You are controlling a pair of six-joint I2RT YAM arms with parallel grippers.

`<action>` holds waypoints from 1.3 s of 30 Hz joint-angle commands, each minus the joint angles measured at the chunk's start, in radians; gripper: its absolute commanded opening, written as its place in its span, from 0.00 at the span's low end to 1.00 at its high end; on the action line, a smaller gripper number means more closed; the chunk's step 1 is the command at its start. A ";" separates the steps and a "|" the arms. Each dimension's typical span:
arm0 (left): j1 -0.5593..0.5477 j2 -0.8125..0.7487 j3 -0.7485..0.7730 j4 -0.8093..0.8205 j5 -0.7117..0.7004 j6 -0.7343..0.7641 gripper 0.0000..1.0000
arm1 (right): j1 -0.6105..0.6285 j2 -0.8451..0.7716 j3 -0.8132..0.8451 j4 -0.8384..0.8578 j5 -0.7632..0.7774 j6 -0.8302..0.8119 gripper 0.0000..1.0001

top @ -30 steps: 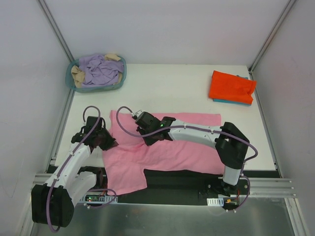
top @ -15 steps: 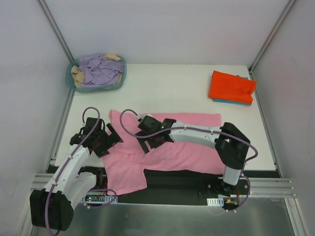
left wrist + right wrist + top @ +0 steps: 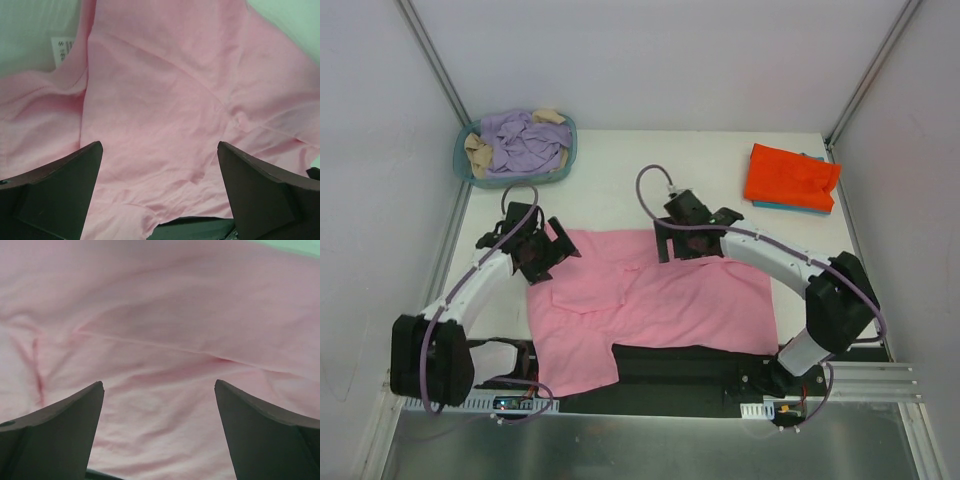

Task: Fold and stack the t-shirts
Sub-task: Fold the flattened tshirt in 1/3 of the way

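A light pink t-shirt [image 3: 660, 300] lies spread across the near half of the table, its lower left part hanging over the front edge. My left gripper [image 3: 557, 258] hovers open over its left edge, and my right gripper [image 3: 688, 243] hovers open over its far edge. In the left wrist view the open gripper [image 3: 159, 145] has only pink cloth [image 3: 160, 90] below it. The right wrist view shows the same: open gripper [image 3: 159, 384], pink cloth [image 3: 160, 315] beneath. A folded orange-red t-shirt [image 3: 790, 175] lies on a teal-blue one [image 3: 792, 207] at the far right.
A round teal basket [image 3: 463, 160] with lavender and beige clothes stands at the far left corner. A white label [image 3: 62, 50] shows at the pink shirt's neck. The table's dark front edge [image 3: 195, 230] is well nearer than the left gripper. Grey walls close in both sides.
Both grippers have opened and let go of the pink shirt. Both have moved toward the back, the right one also to the right. The shirt now lies flatter.
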 commanded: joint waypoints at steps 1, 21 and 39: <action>-0.009 0.174 0.096 0.103 -0.024 0.042 0.99 | -0.153 -0.040 -0.054 0.003 -0.068 -0.016 0.97; 0.097 0.732 0.414 0.136 -0.015 0.100 0.99 | -0.704 0.397 0.212 -0.095 -0.364 -0.080 0.99; 0.118 0.794 0.665 0.103 0.031 0.146 0.99 | -0.743 0.384 0.440 -0.181 -0.334 -0.124 0.97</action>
